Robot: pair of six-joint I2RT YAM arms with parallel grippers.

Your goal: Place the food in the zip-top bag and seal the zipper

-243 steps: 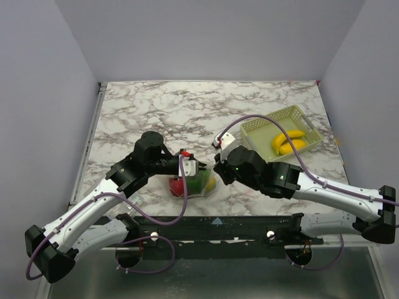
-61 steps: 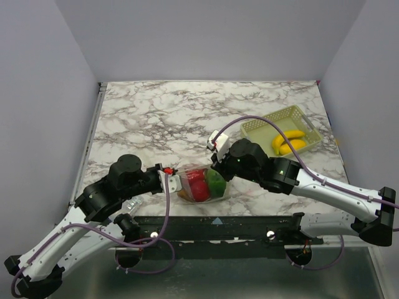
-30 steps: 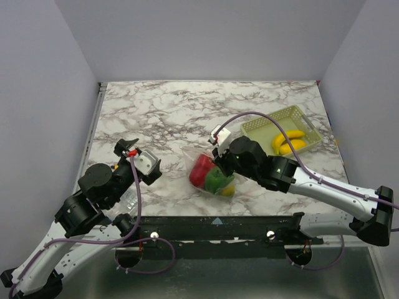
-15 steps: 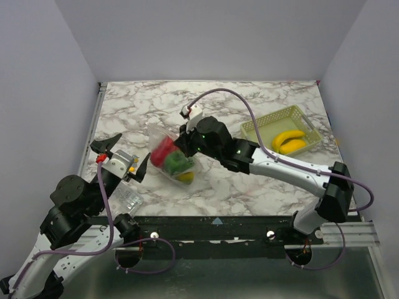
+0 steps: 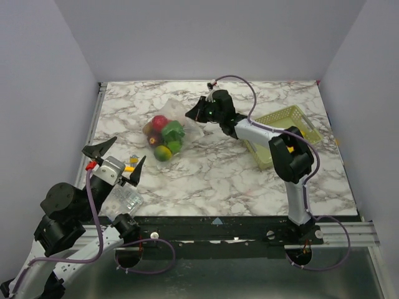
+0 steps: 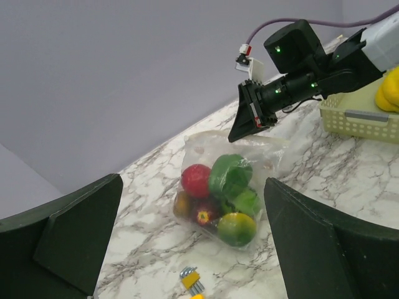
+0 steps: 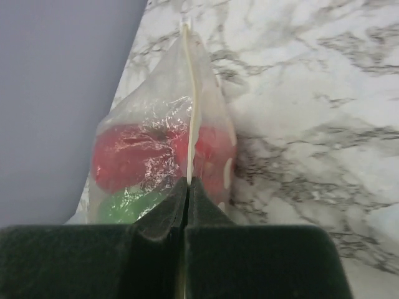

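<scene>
The clear zip-top bag [image 5: 167, 128] lies on the marble at the middle left, with the food inside it. A red fruit [image 6: 196, 179], a green pepper [image 6: 229, 175] and a green-yellow round fruit [image 6: 235, 228] show through the plastic. My right gripper [image 5: 195, 114] reaches in from the right and is shut on the bag's top edge. In the right wrist view its gripper [image 7: 188, 182] pinches the pale zipper [image 7: 190, 106], which runs straight up from the jaws. My left gripper [image 5: 128, 152] hangs wide open near the table's near left, well clear of the bag, with nothing held.
A pale green basket [image 5: 282, 118] stands at the right, partly under the right arm, with a yellow banana [image 6: 389, 92] in it. A small crinkly packet [image 5: 124, 200] and a yellow-handled hex key set [image 6: 192, 280] lie near the front left edge.
The right gripper has carried the bag from the near middle up and leftward to the far middle left. The left gripper let go, pulled back to the near left and opened wide.
</scene>
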